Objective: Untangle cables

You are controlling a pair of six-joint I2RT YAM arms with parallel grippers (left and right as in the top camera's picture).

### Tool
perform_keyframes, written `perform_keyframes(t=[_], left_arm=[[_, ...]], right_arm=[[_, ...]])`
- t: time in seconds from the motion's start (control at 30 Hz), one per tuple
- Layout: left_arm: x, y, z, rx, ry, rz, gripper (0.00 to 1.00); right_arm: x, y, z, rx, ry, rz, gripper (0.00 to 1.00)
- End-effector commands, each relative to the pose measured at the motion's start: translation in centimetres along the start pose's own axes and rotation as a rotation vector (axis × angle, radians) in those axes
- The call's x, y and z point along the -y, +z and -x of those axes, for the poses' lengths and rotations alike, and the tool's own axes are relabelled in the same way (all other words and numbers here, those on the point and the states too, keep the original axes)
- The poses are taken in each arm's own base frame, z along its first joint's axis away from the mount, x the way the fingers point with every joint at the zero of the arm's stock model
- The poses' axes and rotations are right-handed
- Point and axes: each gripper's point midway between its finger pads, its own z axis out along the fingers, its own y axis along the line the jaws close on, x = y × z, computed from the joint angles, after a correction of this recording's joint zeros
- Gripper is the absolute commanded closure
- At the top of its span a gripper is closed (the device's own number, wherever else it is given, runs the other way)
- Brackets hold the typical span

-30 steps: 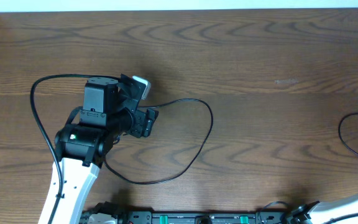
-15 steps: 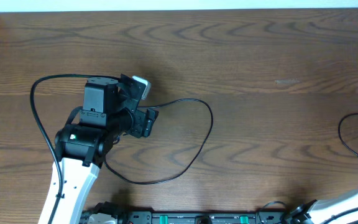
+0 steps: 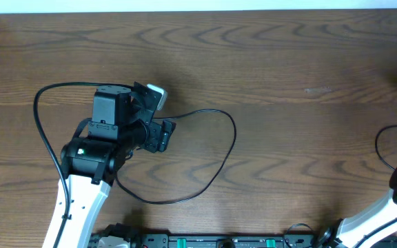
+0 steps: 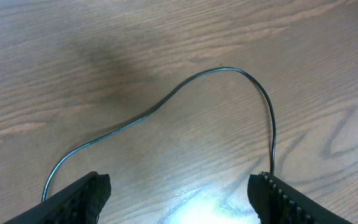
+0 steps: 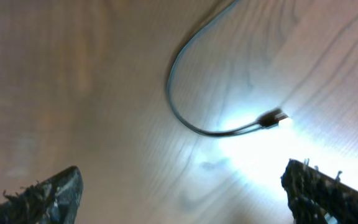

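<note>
Reach: R fingers (image 5: 48, 193) just sprang wide, plug-tipped cable (image 5: 171, 93) lies on tabletop (image 5: 73, 74); L fingers (image 4: 79, 199) open, empty, over black cable loop (image 4: 229, 70). Cables apart, not done yet.

The left tool (image 4: 179, 198) hovers, jaws parted; the right tool (image 5: 185, 193) hovers, jaws spread wide.
</note>
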Motion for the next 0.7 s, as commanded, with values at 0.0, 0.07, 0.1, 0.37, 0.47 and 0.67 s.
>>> perform_keyframes(t=[0.0, 0.07, 0.1, 0.37, 0.47, 0.67], left_arm=[[0.1, -0.2, 0.2, 0.006, -0.001, -0.008, 0.23], [0.1, -0.2, 0.2, 0.006, 0.000, -0.008, 0.24], [0.1, -0.2, 0.2, 0.006, 0.000, -0.008, 0.23], [0.1, -0.2, 0.2, 0.006, 0.000, -0.007, 0.24], [0.1, -0.2, 0.2, 0.006, 0.000, -0.008, 0.24], [0.1, -0.2, 0.2, 0.006, 0.000, -0.008, 0.23]], right_arm=[[1.4, 3.2, -1.3, -0.034, -0.189, -0.121, 0.02], [1.4, 5.2, -2.4, -0.065, -0.250, -0.122, 0.03], [1.3, 6.1, -3.0, -0.081, -0.276, -0.113, 0.03], [2.0, 11.4, -7.8, -0.204, -0.375, -0.091, 0.09], [1.9, 12.6, -8.6, -0.215, -0.380, -0.077, 0.13], [1.6, 13.5, -9.1, -0.213, -0.364, -0.050, 0.42]])
